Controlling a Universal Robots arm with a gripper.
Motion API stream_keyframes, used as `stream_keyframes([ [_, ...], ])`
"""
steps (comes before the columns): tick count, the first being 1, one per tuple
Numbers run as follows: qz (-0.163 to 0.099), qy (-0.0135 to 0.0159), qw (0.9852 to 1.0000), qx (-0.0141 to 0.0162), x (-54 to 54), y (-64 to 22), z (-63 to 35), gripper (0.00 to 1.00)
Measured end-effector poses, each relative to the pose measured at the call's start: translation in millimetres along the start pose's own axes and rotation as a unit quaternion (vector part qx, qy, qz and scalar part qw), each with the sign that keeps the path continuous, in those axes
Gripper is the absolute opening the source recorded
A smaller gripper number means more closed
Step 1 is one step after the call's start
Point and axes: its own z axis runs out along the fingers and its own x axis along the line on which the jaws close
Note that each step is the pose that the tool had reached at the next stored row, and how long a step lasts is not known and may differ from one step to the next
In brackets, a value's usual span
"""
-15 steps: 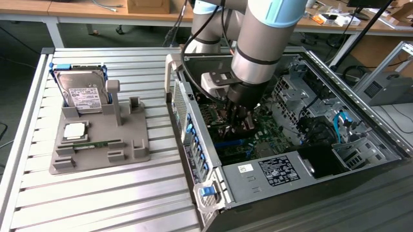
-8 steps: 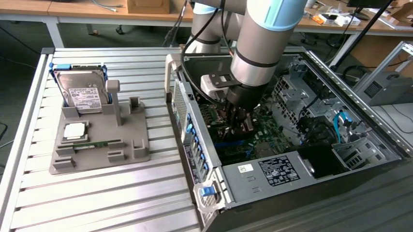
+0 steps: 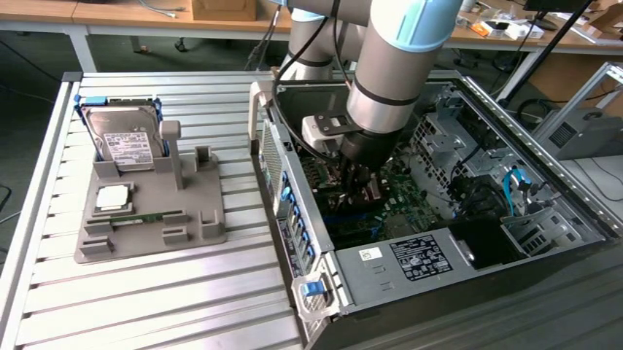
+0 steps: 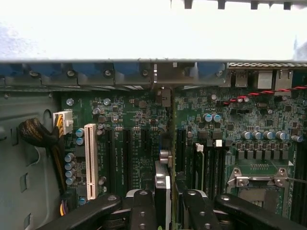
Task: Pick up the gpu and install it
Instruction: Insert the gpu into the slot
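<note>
My gripper (image 3: 357, 184) reaches down inside the open computer case (image 3: 389, 270), just above the green motherboard (image 3: 404, 197). In the wrist view, its black fingers (image 4: 143, 207) are shut on the gpu (image 4: 162, 184). The card shows edge-on as a thin dark and silver strip between the fingers. It runs across the motherboard (image 4: 127, 129) toward the case's rear wall, in line with the black expansion slots (image 4: 178, 148) beside the white slot (image 4: 90, 160). Whether the card sits in a slot I cannot tell.
On the slatted table at the exterior view's left stands a grey fixture (image 3: 146, 211) holding a hard drive (image 3: 127, 138), a processor chip (image 3: 112, 197) and a memory stick (image 3: 146, 216). Cables (image 4: 41, 136), a drive cage (image 3: 448, 138) and the processor socket (image 4: 256, 179) crowd the case.
</note>
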Motion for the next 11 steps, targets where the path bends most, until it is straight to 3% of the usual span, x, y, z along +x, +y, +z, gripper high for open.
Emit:
stream_keyframes([
  [11, 0.008, 0.0004, 1.0000, 0.0009, 0.4, 1.0, -0.4, 0.27],
])
